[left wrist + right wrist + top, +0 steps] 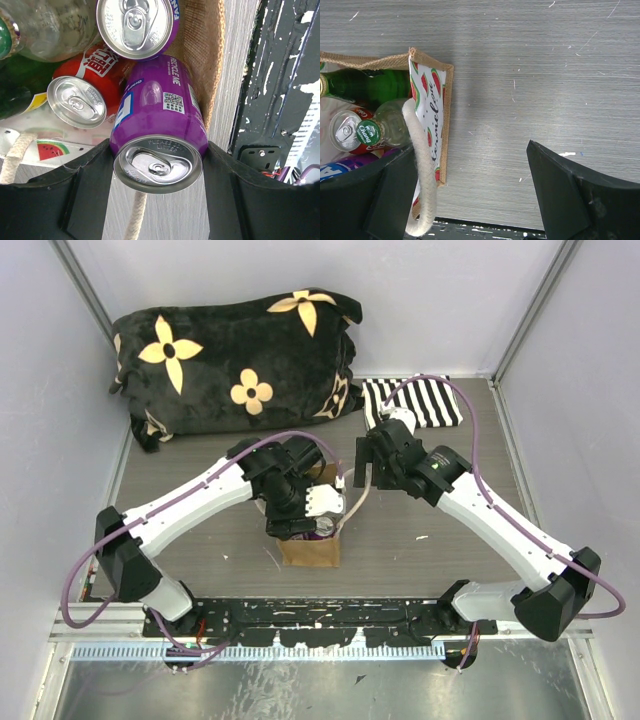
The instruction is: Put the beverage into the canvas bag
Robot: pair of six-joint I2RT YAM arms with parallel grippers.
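Beverage, a purple can (157, 125), lies pinched between the two fingers of the left gripper (157, 172). Its pull-tab end faces the palm and its base reaches past the fingertips into the canvas bag (202, 50), just beside the tan wall. Beyond the fingertips, inside the bag, sit a red can (82, 95), a second purple can (135, 25) and a clear glass bottle (50, 25). The right gripper (468, 150) has its fingers spread wide, with mostly bare table (545, 60) between them. A cream loop handle (422, 175) runs along the inner edge of one finger; whether it is hooked there I cannot tell. On that finger's outer side a green bottle (365, 87) lies in the bag.
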